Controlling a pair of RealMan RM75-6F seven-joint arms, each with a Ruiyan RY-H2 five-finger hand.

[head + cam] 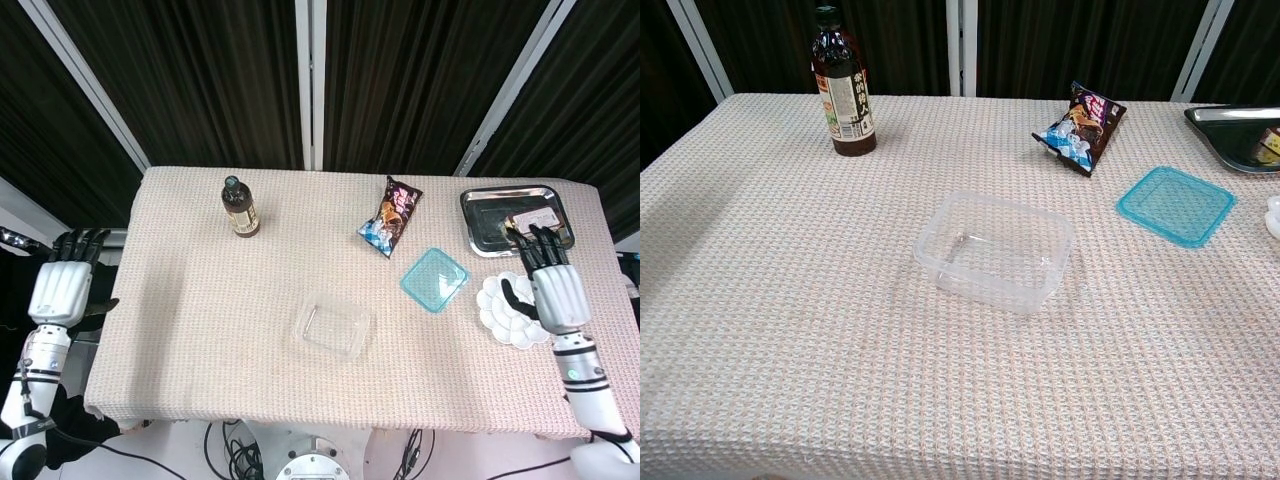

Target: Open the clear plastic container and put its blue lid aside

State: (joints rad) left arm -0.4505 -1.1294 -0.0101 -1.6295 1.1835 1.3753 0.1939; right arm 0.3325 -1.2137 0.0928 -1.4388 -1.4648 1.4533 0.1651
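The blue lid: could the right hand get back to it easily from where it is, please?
Probably yes: the blue lid lies flat and alone on the cloth, and the open right hand hovers beside it, nothing between.

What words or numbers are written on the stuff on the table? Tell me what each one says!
Dark bottle: its white label has printed characters, too small and blurred to read.
Snack bag: colourful print with a logo, too blurred to read.
Packet in the metal tray: printed, too small to read.
Blue lid, clear container and white palette dish: no writing seen.
Nothing here can be quoted for certain.
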